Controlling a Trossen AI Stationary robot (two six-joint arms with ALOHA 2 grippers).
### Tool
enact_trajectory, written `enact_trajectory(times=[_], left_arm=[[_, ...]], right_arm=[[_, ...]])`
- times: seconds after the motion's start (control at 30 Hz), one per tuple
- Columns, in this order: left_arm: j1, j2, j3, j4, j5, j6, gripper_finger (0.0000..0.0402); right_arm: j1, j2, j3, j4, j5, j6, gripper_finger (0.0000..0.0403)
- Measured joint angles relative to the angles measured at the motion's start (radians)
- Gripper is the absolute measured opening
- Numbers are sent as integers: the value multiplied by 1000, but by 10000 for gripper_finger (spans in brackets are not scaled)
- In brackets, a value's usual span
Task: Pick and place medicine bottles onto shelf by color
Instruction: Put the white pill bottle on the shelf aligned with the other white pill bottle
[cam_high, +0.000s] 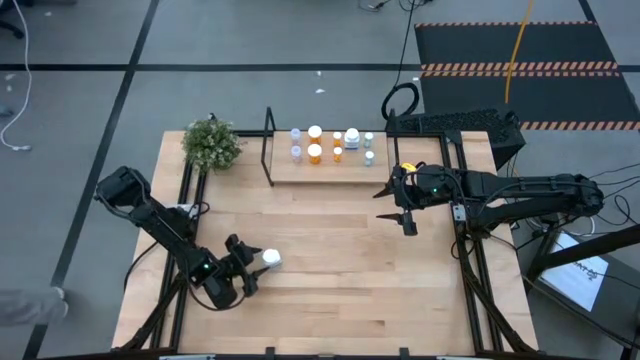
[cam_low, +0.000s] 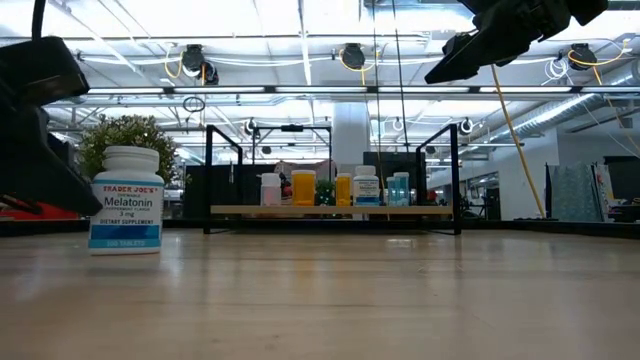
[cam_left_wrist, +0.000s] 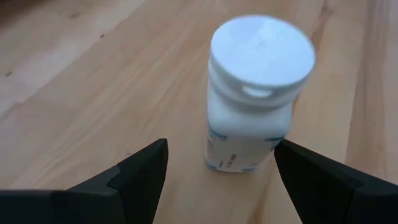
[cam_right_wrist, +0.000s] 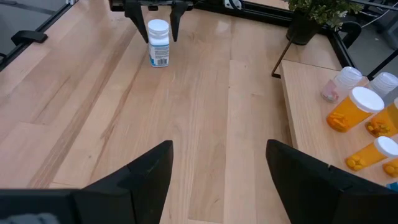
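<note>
A white medicine bottle (cam_high: 271, 259) with a white cap and a blue-printed label stands upright on its base on the tabletop, left of centre and toward the near edge (cam_left_wrist: 249, 106) (cam_low: 126, 200). My left gripper (cam_left_wrist: 221, 174) is open just short of it, one finger to each side, without touching it. My right gripper (cam_high: 405, 208) hangs open and empty above the table, off the shelf's right end. The shelf (cam_high: 330, 175) at the far middle carries several bottles, orange (cam_right_wrist: 351, 109), clear and white.
A potted plant (cam_high: 212, 143) stands at the far left beside the shelf's black end frame (cam_high: 268, 145). Bare wood lies between the white bottle and the shelf. Black rails (cam_high: 470, 250) run along the table's left and right sides.
</note>
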Motion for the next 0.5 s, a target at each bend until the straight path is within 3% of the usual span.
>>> enact_trajectory(times=[0.3, 0.5], left_arm=[[-1, 131, -27, 159, -7, 17, 291], [-9, 225, -26, 242, -84, 9, 291]], right_arm=[[0, 0, 0, 0, 0, 3, 254], [0, 0, 0, 0, 0, 3, 254]])
